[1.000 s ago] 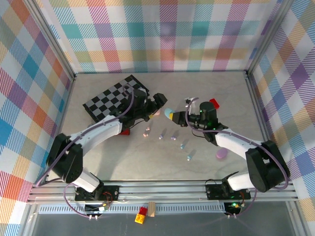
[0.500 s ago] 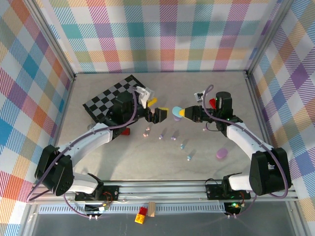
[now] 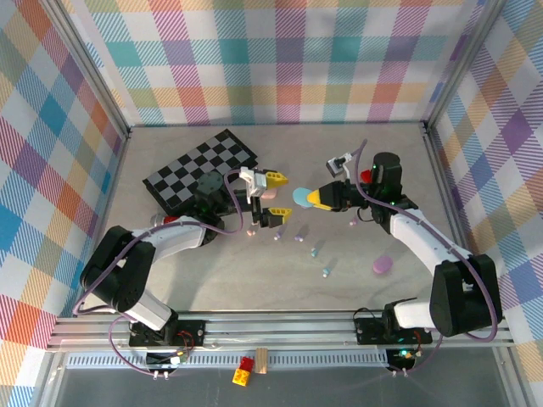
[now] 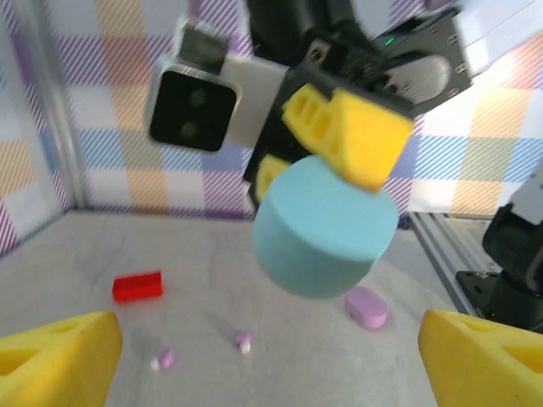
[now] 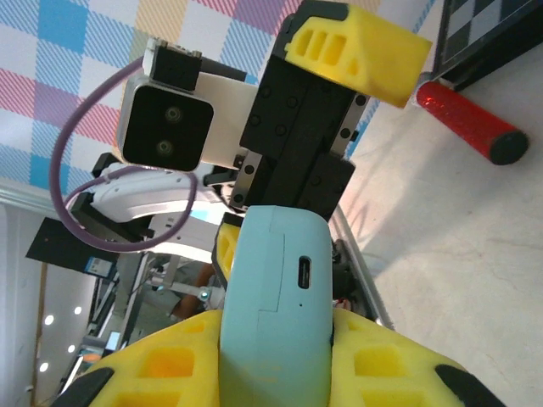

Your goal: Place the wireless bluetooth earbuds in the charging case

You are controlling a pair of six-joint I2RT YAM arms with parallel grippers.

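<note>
Plaid pastel walls are closing the cell on three sides, and the grey marbled table (image 3: 212, 284) is carrying everything.

At the far left the checkerboard (image 3: 191, 165) is lying flat. Your left arm (image 3: 174, 237) is holding its gripper high above the table. From its base it is bending out to the left, then the forearm is running to the right along the near edge of the checkerboard. The left gripper (image 4: 270, 348) is pointing to the right. Its jaws are standing wide apart and nothing is sitting between them.

On the table between the two arms, the wireless bluetooth earbuds (image 3: 277, 233) are lying loose in a slanting row. It is going from a pink bud (image 3: 252, 227) at the left to a teal bud (image 3: 326, 270) at the right, and all of them are outside any case.

Above this row the teal charging case (image 3: 301, 197) is hanging in the air, directly in front of the left gripper but not touching it. The right gripper (image 5: 276, 365) is pointing to the left and is clamping this case between its yellow fingers (image 5: 382, 369), with the charging port turned toward the wrist camera. Your right arm (image 3: 416, 237) is rising from its base at the near right and is reaching up and to the left.

A purple case (image 3: 382, 265) is lying near this arm, and a red block (image 4: 137, 286) is sitting on the table behind the right gripper.
</note>
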